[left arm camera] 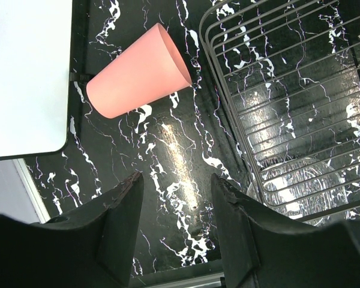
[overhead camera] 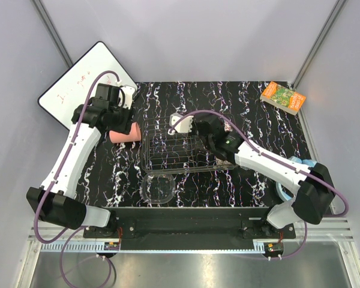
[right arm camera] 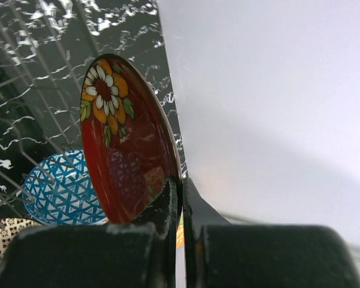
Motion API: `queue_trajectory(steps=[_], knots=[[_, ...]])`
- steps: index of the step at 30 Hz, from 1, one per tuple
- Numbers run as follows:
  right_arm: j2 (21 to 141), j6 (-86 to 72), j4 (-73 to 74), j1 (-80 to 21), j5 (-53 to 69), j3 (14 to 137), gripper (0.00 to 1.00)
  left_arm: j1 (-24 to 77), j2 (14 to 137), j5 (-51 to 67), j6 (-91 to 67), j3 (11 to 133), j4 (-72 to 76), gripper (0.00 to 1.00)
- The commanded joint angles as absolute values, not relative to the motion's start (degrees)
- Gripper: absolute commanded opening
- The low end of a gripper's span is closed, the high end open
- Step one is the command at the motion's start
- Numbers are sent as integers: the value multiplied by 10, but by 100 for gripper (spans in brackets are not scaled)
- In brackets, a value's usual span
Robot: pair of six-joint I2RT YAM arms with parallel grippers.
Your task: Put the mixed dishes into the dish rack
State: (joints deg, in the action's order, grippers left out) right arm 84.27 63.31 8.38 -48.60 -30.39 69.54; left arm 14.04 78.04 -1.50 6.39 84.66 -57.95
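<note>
Dish rack (overhead camera: 171, 157), pink cup (left arm camera: 138, 75) outside, right hand (right arm camera: 181, 187) pinching red plate (right arm camera: 123, 150)

White arms (overhead camera: 72, 157), black joints (overhead camera: 54, 204); purple cables (overhead camera: 89, 93); matte black fingers (left arm camera: 123, 228).

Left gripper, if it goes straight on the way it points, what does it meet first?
Probably bare table between the pink cup and the dish rack; the cup lies just beyond, slightly left of where the left gripper aims. Depth is hard to judge.
</note>
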Motion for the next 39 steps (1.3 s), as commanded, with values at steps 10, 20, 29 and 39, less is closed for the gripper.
queue_trajectory(steps=[10, 20, 29, 39], knots=[[840, 768, 40, -463, -207, 680, 0, 142, 786, -4, 56, 860, -549, 53], [877, 794, 16, -441, -182, 664, 0, 142, 794, -4, 60, 862, -543, 53], [891, 786, -18, -432, -166, 628, 0, 142, 799, -4, 62, 861, -539, 53], [897, 727, -107, -435, -206, 577, 0, 142, 802, -4, 61, 852, -533, 53]])
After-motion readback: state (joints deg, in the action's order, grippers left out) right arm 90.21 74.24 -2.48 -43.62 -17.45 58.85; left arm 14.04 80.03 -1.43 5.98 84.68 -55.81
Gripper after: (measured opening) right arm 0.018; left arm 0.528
